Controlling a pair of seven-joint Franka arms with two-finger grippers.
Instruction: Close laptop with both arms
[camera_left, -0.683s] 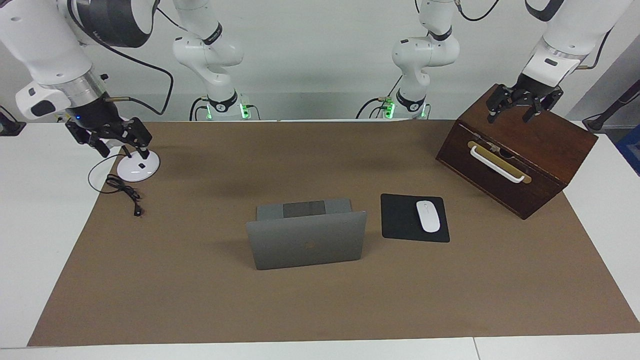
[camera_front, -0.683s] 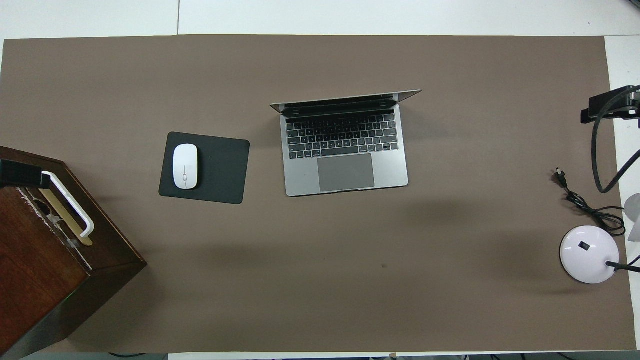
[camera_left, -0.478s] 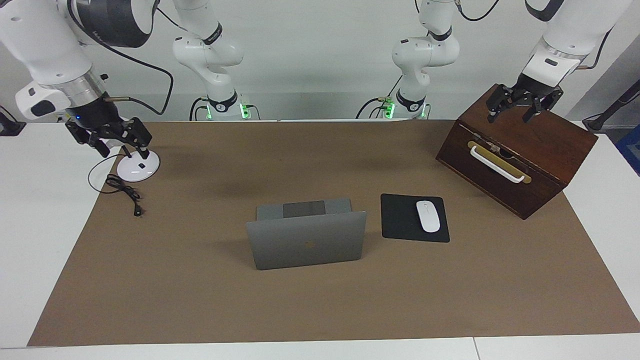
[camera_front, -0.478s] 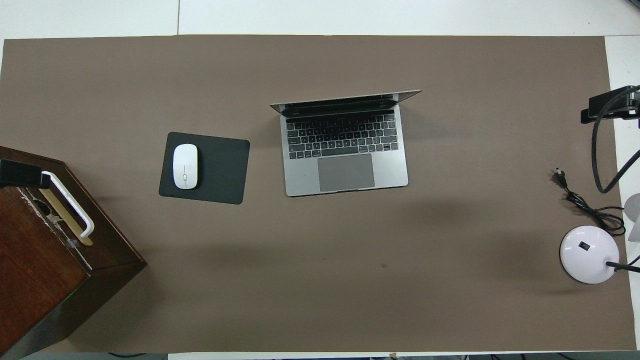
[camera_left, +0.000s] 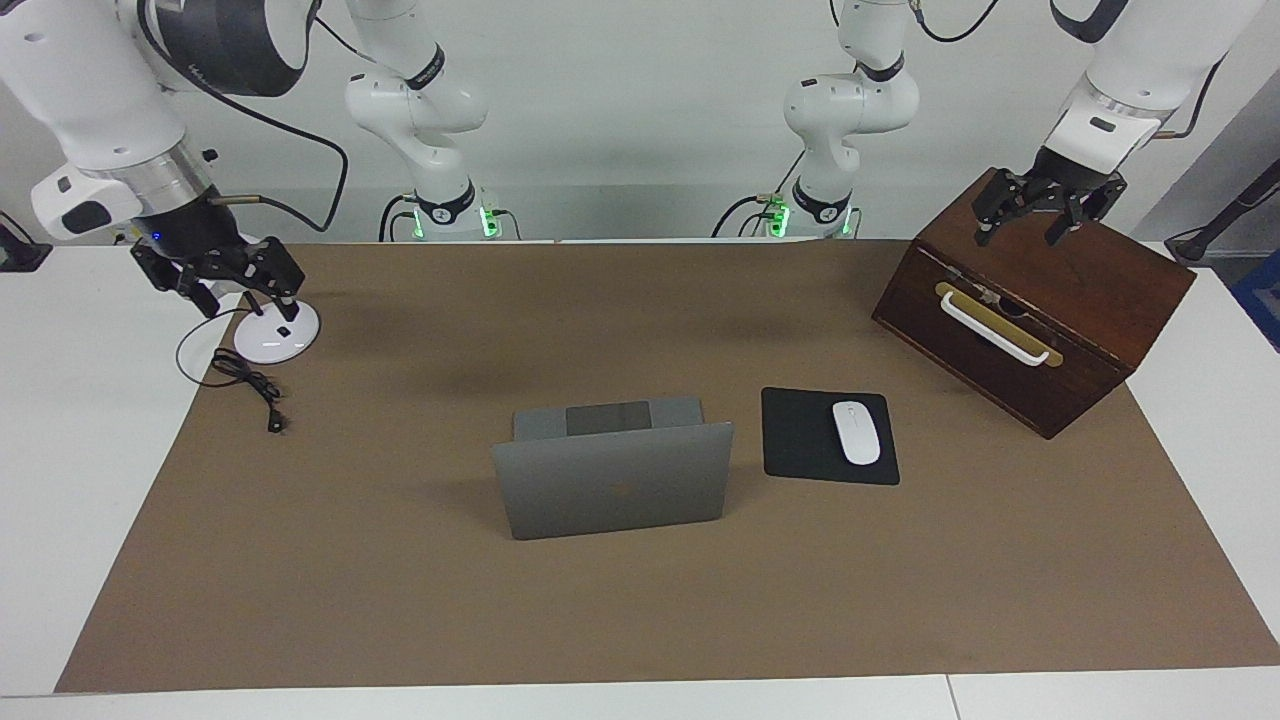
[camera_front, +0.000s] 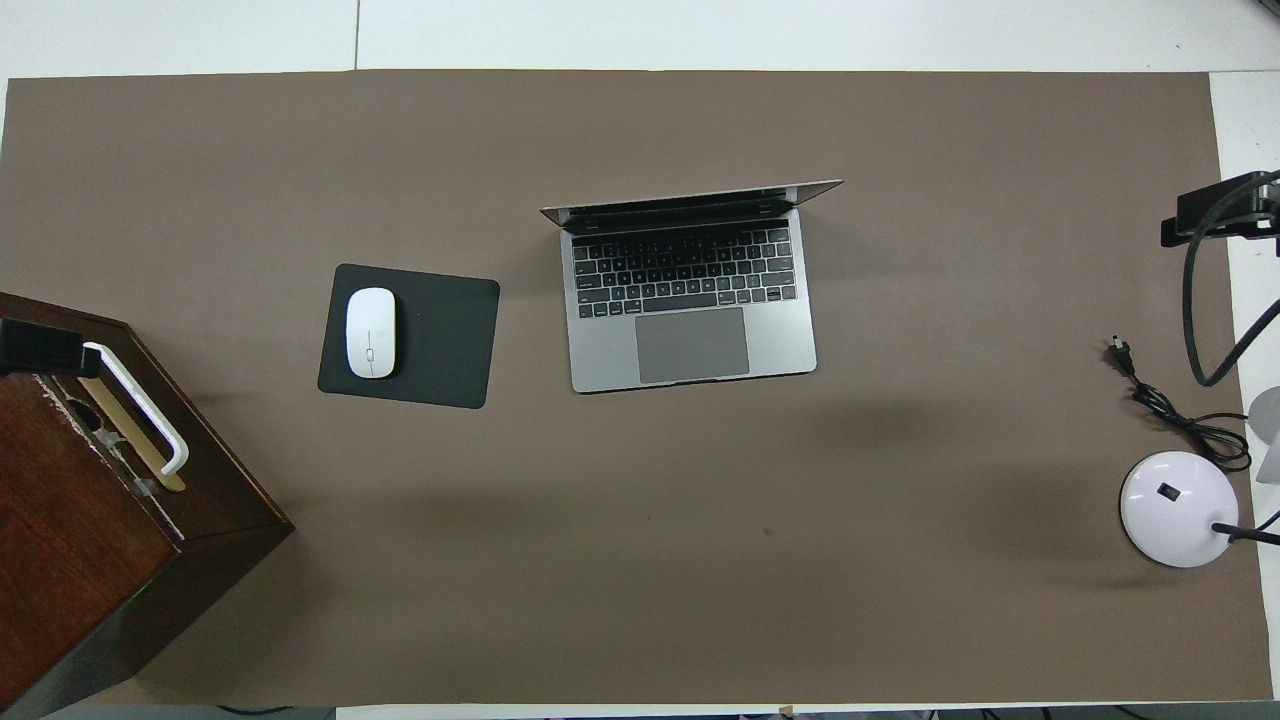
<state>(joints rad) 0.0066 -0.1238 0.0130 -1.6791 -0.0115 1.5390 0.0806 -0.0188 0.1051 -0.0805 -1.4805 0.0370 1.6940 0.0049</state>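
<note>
Mid-mat, the laptop (camera_left: 612, 490) stands open beside the mouse pad (camera_left: 800, 440). I have nothing started: left gripper (camera_left: 1045, 210) and right gripper (camera_left: 222, 275), both spread empty, must reach its lid.

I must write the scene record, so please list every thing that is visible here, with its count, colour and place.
thin silver-grey metal laptop: one, open, mid-mat.
flat black mouse pad: one, beside the laptop, toward the left arm's end.
white oval mouse: one, on the mouse pad.
dark brown wooden box: one, white handle, at the left arm's end.
white round lamp base: one, at the right arm's end.
black cable: one, coiled beside the lamp base.
brown mat: one, covering the table.
left gripper: black, open, over the box.
right gripper: black, open, over the lamp base.
</note>
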